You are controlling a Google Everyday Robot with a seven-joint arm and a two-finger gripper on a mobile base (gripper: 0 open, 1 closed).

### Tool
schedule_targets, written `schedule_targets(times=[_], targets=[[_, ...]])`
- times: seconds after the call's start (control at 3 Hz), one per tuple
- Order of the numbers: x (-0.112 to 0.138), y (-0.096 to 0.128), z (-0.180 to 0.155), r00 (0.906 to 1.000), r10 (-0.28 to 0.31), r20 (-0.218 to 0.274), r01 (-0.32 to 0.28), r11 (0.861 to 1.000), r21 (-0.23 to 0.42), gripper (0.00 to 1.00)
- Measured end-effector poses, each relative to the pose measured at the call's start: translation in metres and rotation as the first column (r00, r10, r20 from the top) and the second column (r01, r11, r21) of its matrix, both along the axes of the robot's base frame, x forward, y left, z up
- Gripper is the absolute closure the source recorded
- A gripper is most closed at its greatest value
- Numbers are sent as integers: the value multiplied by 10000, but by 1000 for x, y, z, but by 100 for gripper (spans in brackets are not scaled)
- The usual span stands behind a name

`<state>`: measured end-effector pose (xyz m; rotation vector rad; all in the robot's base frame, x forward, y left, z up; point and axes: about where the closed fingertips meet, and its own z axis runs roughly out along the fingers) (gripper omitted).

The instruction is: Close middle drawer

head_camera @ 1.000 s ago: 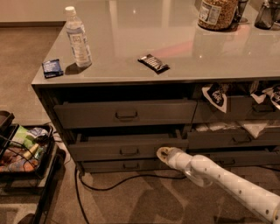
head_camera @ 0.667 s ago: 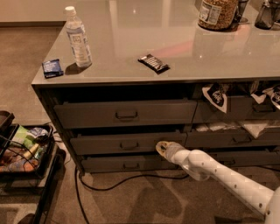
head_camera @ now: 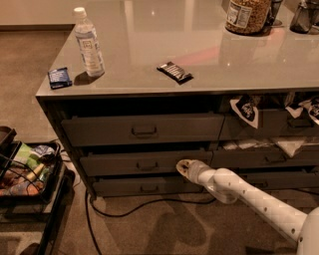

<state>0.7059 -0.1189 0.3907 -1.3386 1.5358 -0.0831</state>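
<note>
The middle drawer (head_camera: 124, 163) is a wide dark grey drawer with a small central handle (head_camera: 147, 166), below the taller top drawer (head_camera: 142, 129) and above the slim bottom drawer (head_camera: 141, 187). It stands pulled out a little, with a dark gap above its front. My gripper (head_camera: 183, 167) is at the end of the white arm that comes in from the lower right. It rests against the right part of the middle drawer's front, right of the handle.
The counter top (head_camera: 199, 55) holds a water bottle (head_camera: 87, 42), a blue packet (head_camera: 59, 77), a dark snack bar (head_camera: 175, 72) and a jar (head_camera: 249, 15). The right-hand drawers (head_camera: 269, 124) hang open with bags spilling out. A black cart (head_camera: 27, 174) with items stands left. A cable (head_camera: 149, 206) lies on the floor.
My gripper has moved slightly left and up along the middle drawer's front. The drawer has gone in a little.
</note>
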Motion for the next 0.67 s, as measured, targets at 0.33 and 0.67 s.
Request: schedule_targets(times=[0.33,0.67], targets=[[-19,5,2,9980,498,-379,-502,9987,-93,100],[-58,-4,13,9942,761,-766,-790,9963,-350,100]])
